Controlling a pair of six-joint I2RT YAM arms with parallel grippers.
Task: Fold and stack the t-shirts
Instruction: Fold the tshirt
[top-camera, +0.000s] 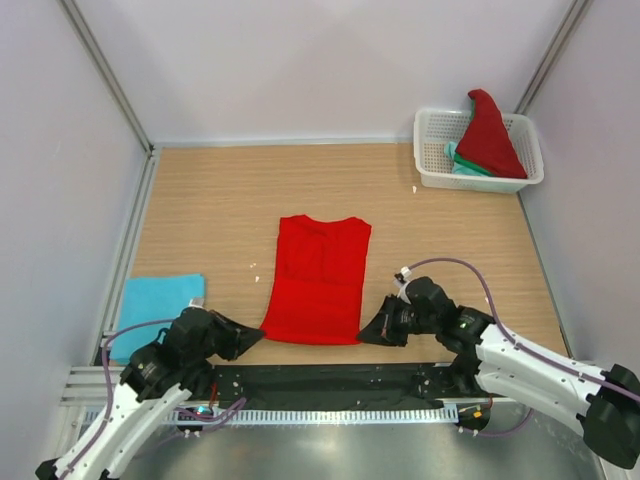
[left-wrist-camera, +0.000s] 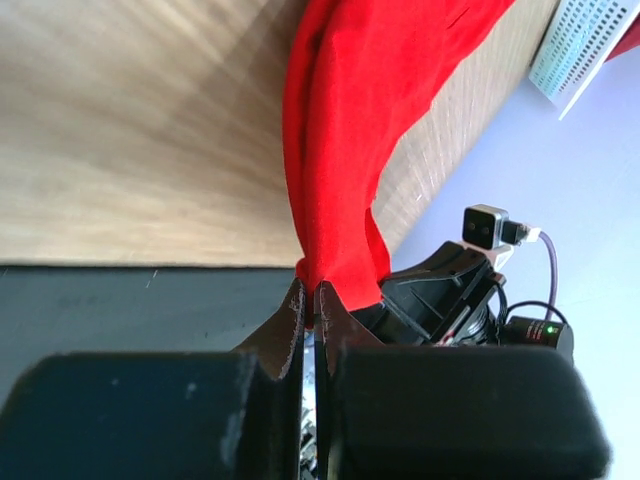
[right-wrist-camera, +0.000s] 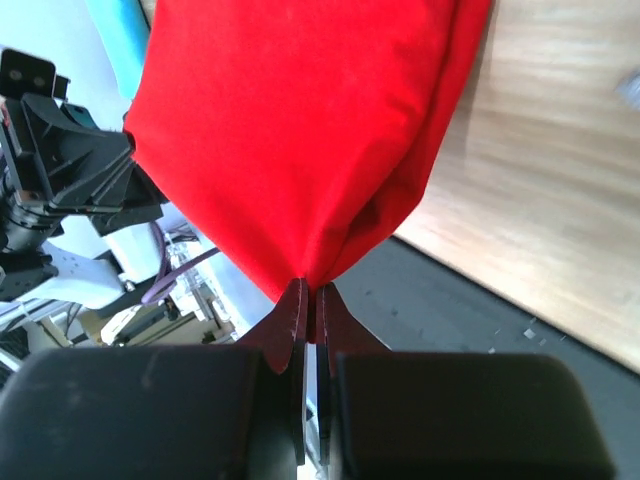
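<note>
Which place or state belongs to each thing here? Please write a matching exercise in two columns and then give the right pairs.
Things:
1. red t-shirt
2. light blue t-shirt
3. white basket
4. left gripper

Places or states:
A. far right corner of the table
B. near left edge of the table
C. shut on a red shirt's near corner
D. middle of the table

Pairs: 1-D, 2-B, 3-A, 4-C

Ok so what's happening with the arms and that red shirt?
One red t-shirt is in the middle, near hem lifted, sleeves folded in. The left gripper and right gripper are each shut on a near hem corner. A folded light blue shirt lies near left. The white basket far right holds a second red shirt and a teal shirt.
</note>
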